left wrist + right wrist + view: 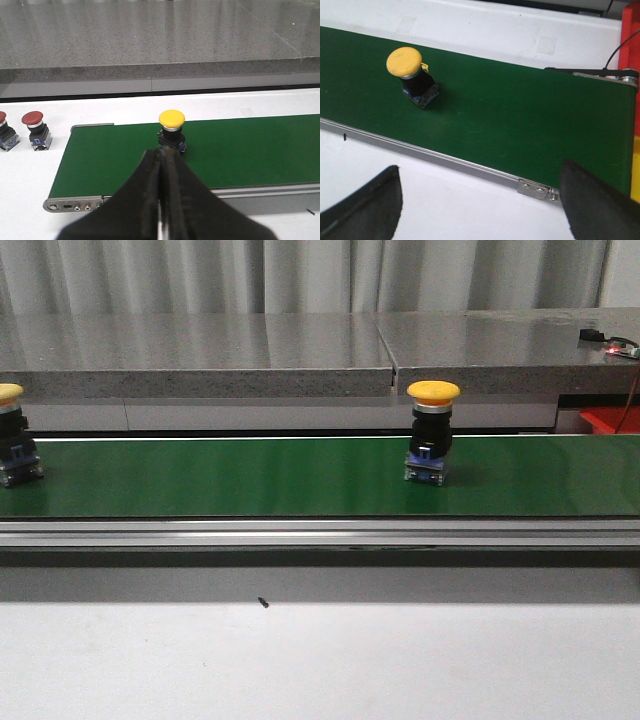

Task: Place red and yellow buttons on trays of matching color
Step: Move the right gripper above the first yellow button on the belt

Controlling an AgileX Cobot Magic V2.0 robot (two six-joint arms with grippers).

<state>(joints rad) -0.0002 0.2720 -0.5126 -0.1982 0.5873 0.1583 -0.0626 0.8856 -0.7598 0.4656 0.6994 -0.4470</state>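
Standing upright on the green conveyor belt point(250, 478), the yellow mushroom-capped push button with a black body point(432, 430) sits free, so my right gripper point(480, 200), fingers spread wide and empty, can come down around it. A second yellow-capped button point(171, 129) stands just beyond my left gripper point(161, 165), whose fingers are pressed together on nothing. Two red-capped buttons point(35, 129) wait off the belt's end. Of the trays I see only a red edge point(608, 420) and a yellow one.
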